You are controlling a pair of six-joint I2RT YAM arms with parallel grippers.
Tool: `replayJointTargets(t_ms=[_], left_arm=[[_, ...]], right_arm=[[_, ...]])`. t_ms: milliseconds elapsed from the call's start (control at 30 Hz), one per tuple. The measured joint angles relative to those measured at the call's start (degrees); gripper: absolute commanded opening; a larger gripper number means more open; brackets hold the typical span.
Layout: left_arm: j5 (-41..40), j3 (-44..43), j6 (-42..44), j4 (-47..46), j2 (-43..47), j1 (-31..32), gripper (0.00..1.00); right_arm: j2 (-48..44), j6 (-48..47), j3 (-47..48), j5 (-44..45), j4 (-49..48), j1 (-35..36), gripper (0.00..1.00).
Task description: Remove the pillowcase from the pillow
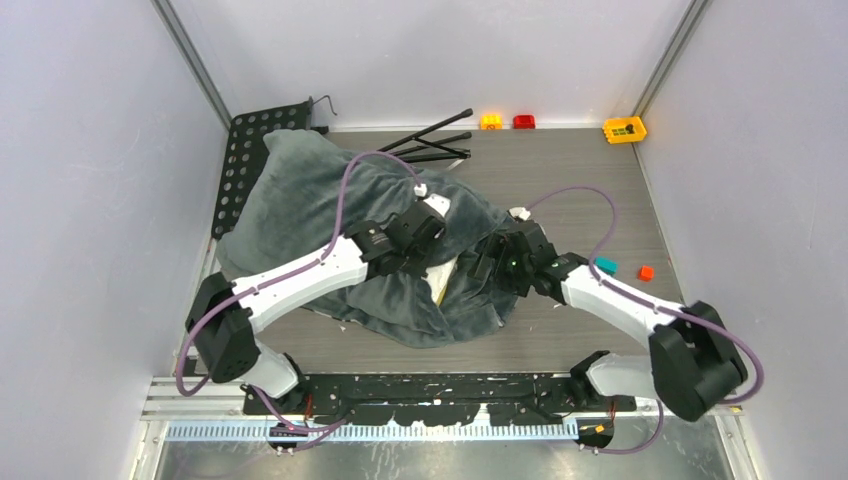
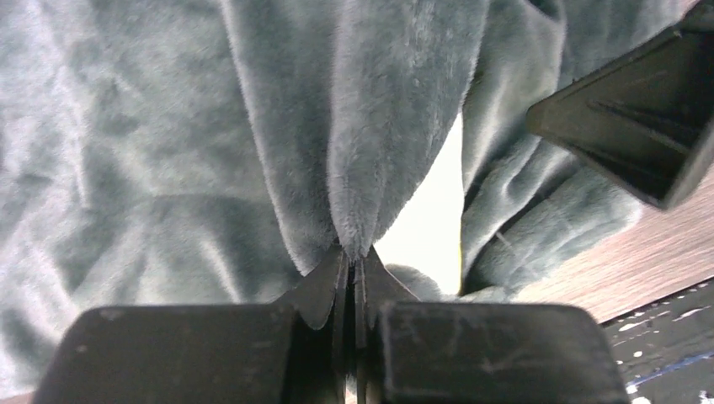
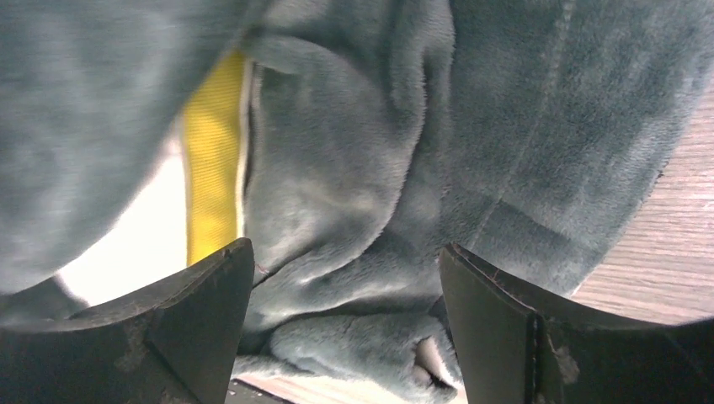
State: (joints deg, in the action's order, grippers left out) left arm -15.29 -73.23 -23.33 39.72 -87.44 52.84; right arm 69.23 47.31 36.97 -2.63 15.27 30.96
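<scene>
The dark grey-teal plush pillowcase [image 1: 300,200] lies crumpled over the left middle of the table and still covers most of the pillow. A small patch of white pillow with its yellow band [image 1: 443,275] shows at the opening near the front; it also shows in the right wrist view [image 3: 210,160]. My left gripper [image 1: 428,262] is shut on a pinched fold of the pillowcase [image 2: 358,168]. My right gripper [image 1: 482,268] is open, its jaws spread either side of bunched pillowcase fabric [image 3: 354,278] by the opening, holding nothing.
A black perforated plate [image 1: 245,150] leans at the back left. Black rods [image 1: 435,140] lie at the back centre. Small toy bricks sit at the back edge: orange [image 1: 491,121], red [image 1: 524,121], yellow [image 1: 624,129]. A teal block [image 1: 606,266] and an orange block [image 1: 646,272] lie right.
</scene>
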Motion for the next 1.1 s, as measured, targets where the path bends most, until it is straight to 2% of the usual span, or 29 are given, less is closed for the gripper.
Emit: replayJointTargets(t_ms=[200, 267, 333, 367, 400, 467, 500, 567, 700, 800, 933, 1100], left_arm=[[-0.8, 4.8, -0.3, -1.5, 6.2, -3.8, 0.00], [-0.8, 4.9, -0.3, -1.9, 8.4, -5.9, 0.00], [-0.8, 5.0, -0.3, -2.2, 10.1, -8.0, 0.00], [-0.8, 5.1, -0.3, -2.3, 10.9, -8.9, 0.00], [-0.8, 5.2, -0.3, -2.3, 11.5, -9.9, 0.00], [-0.7, 5.6, -0.4, -2.1, 12.3, -11.6, 0.00], [-0.7, 5.8, -0.4, -2.0, 12.5, -12.5, 0.00], [-0.7, 6.3, -0.2, -1.4, 12.4, -13.9, 0.02], [0.8, 6.1, 1.7, 0.8, 11.6, -14.5, 0.28], [-3.0, 3.3, 4.8, 4.8, 10.4, -9.2, 0.42], [-8.6, -5.7, 8.3, 8.8, 8.9, 2.8, 0.45], [-13.3, -15.2, 8.6, 9.9, 5.9, 10.5, 0.45]], right_arm=[[10.4, 0.7, 0.6, -0.2, -2.9, 0.0, 0.87], [12.9, 0.9, 2.4, -0.6, -4.0, -0.1, 0.83], [16.3, 0.8, 4.9, -1.0, -5.7, -0.2, 0.72], [17.9, 0.8, 5.9, -1.6, -6.4, -0.2, 0.64], [19.1, 0.7, 6.7, -1.8, -7.3, -0.2, 0.55], [20.9, 0.6, 7.5, -2.3, -8.5, -0.2, 0.25], [21.3, 0.4, 7.5, -2.6, -9.0, -0.2, 0.15], [21.5, 0.2, 7.5, -3.1, -9.0, -0.2, 0.02], [20.6, -0.3, 7.6, -3.9, -9.4, -0.3, 0.00], [17.6, -0.9, 7.6, -4.9, -9.4, -0.3, 0.00], [13.1, -1.2, 7.6, -6.5, -9.4, -0.3, 0.00], [10.4, -1.3, 7.6, -8.0, -9.2, -0.3, 0.00]])
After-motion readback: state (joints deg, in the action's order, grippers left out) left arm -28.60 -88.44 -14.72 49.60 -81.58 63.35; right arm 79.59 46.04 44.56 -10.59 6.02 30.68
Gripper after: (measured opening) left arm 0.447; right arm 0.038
